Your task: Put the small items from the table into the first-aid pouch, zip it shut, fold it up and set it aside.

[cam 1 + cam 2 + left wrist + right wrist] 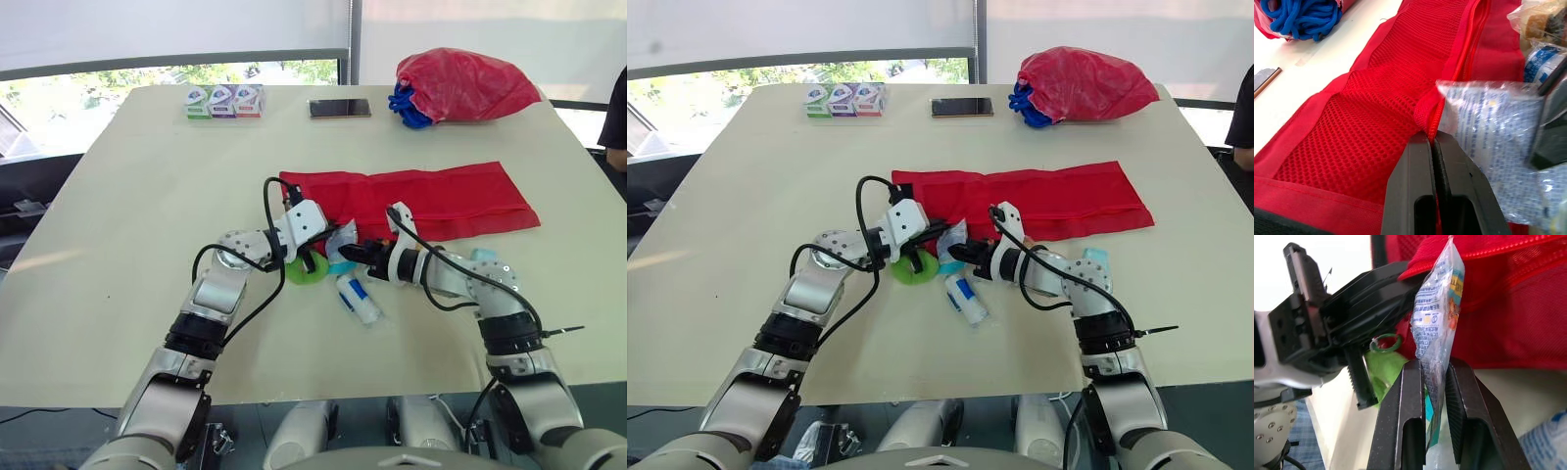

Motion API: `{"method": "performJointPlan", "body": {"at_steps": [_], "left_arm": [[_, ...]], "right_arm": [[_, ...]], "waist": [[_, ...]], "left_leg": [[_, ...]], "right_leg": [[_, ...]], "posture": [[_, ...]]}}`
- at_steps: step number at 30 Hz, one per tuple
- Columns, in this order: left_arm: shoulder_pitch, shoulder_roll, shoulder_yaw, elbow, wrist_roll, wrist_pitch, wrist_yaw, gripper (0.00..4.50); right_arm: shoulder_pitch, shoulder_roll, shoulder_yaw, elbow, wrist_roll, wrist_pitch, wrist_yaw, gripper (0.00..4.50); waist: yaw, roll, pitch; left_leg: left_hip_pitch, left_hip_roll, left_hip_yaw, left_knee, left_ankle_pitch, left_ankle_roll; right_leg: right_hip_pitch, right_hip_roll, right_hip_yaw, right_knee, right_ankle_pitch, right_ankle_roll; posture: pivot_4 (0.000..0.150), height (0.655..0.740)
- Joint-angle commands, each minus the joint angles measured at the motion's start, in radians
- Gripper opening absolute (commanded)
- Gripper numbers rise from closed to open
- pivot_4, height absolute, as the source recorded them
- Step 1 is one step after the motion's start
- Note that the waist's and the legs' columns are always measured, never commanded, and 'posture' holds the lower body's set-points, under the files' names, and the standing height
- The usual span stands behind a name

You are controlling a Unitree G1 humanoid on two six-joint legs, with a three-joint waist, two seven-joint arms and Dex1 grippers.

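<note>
My left jaws pinch the edge of the pouch [431,201], which lies flat on the worktop [127,196]. My right jaws clamp a packet [1437,318] just beside that edge. If the edge slips free, the mouth closes and the packet snags outside.

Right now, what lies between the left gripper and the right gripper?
A clear printed packet, shut in the right gripper, stands at the red pouch's zip edge, which the left gripper pinches. Both wrist views show it.
</note>
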Motion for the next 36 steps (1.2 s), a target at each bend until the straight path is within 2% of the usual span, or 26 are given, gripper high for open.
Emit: {"method": "performJointPlan", "body": {"at_steps": [1, 10, 20, 27, 36], "left_arm": [[0.009, -0.002, 0.009, -0.085, -0.017, 0.000, 0.004, 0.09], [0.054, -0.001, -0.006, -0.127, -0.013, 0.019, 0.008, 0.09], [0.070, -0.002, -0.022, -0.124, -0.009, 0.028, -0.007, 0.09], [0.070, -0.014, -0.026, -0.119, -0.011, 0.038, -0.012, 0.09], [0.073, -0.023, -0.028, -0.098, -0.015, 0.045, -0.012, 0.09]], "right_arm": [[-0.032, 0.029, -0.037, 0.011, -0.028, 0.017, 0.030, 0.07], [-0.082, 0.107, -0.153, 0.069, -0.066, -0.018, 0.057, 0.07], [-0.119, 0.258, -0.297, 0.139, -0.087, -0.117, 0.012, 0.07], [-0.128, 0.350, -0.316, 0.120, -0.173, -0.233, -0.020, 0.07], [-0.085, 0.388, -0.282, 0.068, -0.165, -0.278, -0.058, 0.07]], "waist": [[0.000, 0.000, 0.000], [-0.001, 0.001, 0.000], [-0.003, 0.001, -0.001], [-0.012, 0.002, -0.001], [-0.021, 0.003, -0.002]], "left_leg": [[0.000, 0.000, 0.000, 0.000, 0.000, 0.000], [0.000, 0.000, 0.001, 0.000, 0.000, 0.000], [0.000, 0.000, 0.002, 0.000, 0.000, 0.000], [0.000, 0.001, 0.002, 0.000, 0.000, 0.000], [0.000, 0.001, 0.002, 0.000, 0.000, 0.000]], "right_leg": [[0.000, 0.000, 0.000, 0.000, 0.000, 0.000], [-0.001, 0.000, 0.001, 0.001, 0.000, 0.000], [-0.002, 0.001, 0.002, 0.003, 0.000, 0.000], [-0.003, 0.001, 0.003, 0.004, 0.000, 0.000], [-0.003, 0.001, 0.003, 0.004, 0.000, 0.000]], "posture": [[0.150, 0.7400], [0.150, 0.7400], [0.150, 0.7400], [0.150, 0.7400], [0.150, 0.7400]]}}
